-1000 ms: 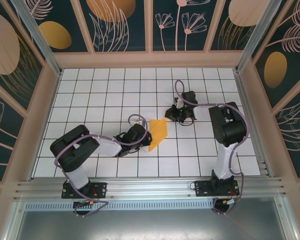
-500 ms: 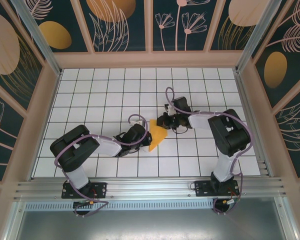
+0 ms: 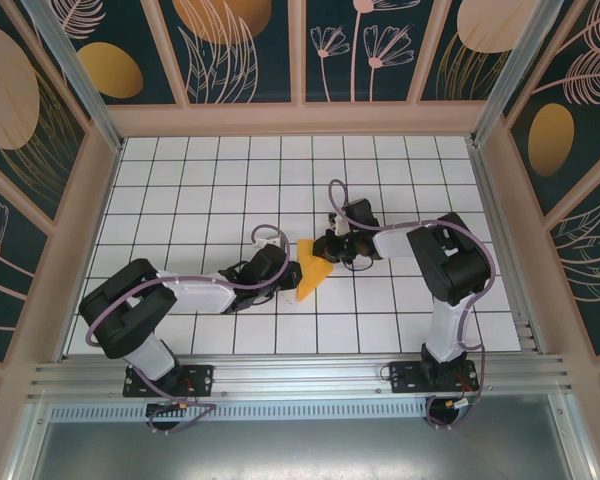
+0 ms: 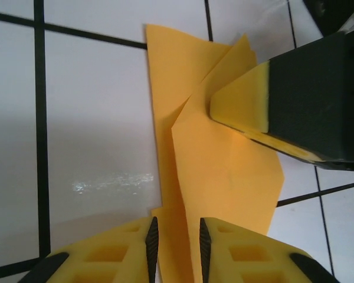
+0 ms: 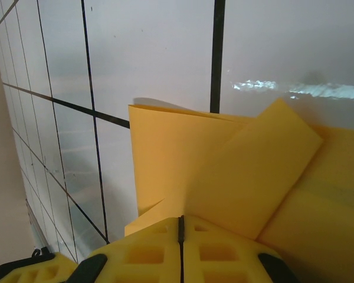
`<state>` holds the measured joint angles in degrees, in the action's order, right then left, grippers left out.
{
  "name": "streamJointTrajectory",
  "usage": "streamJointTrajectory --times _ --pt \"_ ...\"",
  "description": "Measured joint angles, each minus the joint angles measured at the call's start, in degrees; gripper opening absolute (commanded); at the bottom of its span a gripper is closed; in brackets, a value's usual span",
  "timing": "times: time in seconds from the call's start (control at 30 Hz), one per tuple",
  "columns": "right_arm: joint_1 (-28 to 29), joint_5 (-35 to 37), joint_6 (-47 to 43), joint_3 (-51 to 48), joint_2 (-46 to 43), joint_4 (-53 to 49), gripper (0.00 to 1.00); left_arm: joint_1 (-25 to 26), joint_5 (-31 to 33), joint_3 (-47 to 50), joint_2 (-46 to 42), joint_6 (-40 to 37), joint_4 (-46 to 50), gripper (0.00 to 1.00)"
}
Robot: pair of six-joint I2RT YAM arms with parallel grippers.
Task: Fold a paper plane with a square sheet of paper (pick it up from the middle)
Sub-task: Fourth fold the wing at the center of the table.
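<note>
Right gripper point(image 5: 181, 219) has swung in and now pinches shut on the far corner of the folded paper point(image 3: 313, 270). Left gripper point(image 4: 178, 227) has eased its jaws slightly apart, the paper's near edge in the gap. Paper sits between them, mid-table point(image 3: 200, 190).

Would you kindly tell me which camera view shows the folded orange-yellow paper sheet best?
The left wrist view: the folded orange-yellow paper sheet shows almost whole, its creases and overlapping layers plain. The top external view gives it small and distant. The right wrist view gives a close part, cut off by the frame.
</note>
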<state>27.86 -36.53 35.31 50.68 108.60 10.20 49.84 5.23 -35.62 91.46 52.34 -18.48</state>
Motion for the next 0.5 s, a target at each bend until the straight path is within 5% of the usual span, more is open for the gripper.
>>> streamJointTrajectory --times 0.3,0.5 --pt "0.1 0.0 0.0 0.0 0.0 0.1 0.09 0.0 -5.2 -3.8 -0.9 -2.2 -0.4 0.00" --pt "0.1 0.0 0.0 0.0 0.0 0.1 0.09 0.0 -7.2 -4.3 4.4 -1.7 -1.0 0.00"
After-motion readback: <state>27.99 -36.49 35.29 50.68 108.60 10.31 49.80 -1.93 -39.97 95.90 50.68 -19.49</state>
